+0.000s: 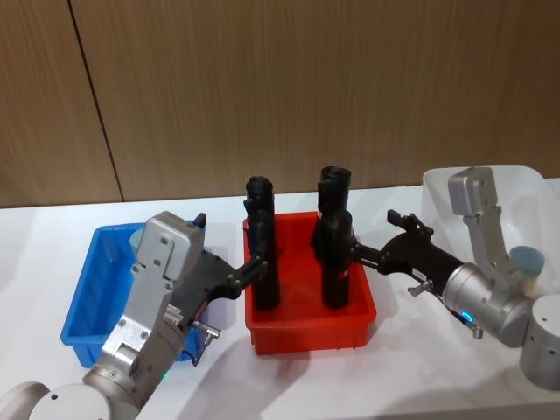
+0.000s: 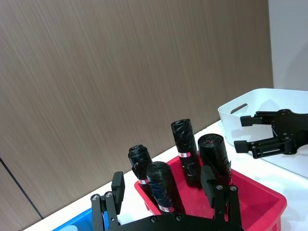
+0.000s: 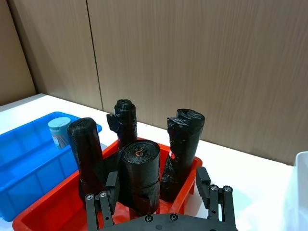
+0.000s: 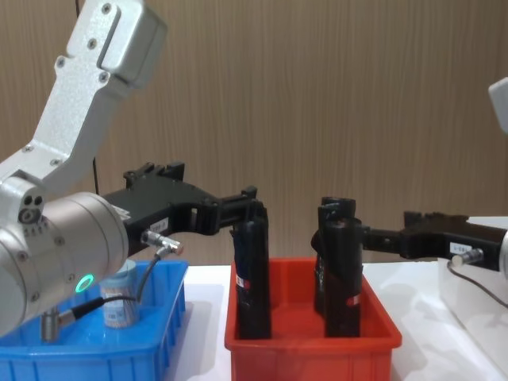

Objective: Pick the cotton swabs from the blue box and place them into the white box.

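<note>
Lower left of the head view, the left hand [image 1: 255, 265] hangs with fingers apart beside the black rolls [image 1: 263, 254], while the right hand [image 1: 374, 254], fingers also apart, sits mid-right by the red bin [image 1: 308, 334]. One cotton swab jar [image 4: 118, 300] waits in the blue box [image 1: 83, 306], another [image 1: 528, 260] lies in the white box [image 1: 443, 188]. Swinging back for it, the left hand could topple a roll.

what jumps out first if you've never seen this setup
Four tall black cylinders stand upright in a red bin at the table's middle. The left gripper and right gripper hover open at either side of it. A cotton swab jar sits in the blue box on the left.
</note>
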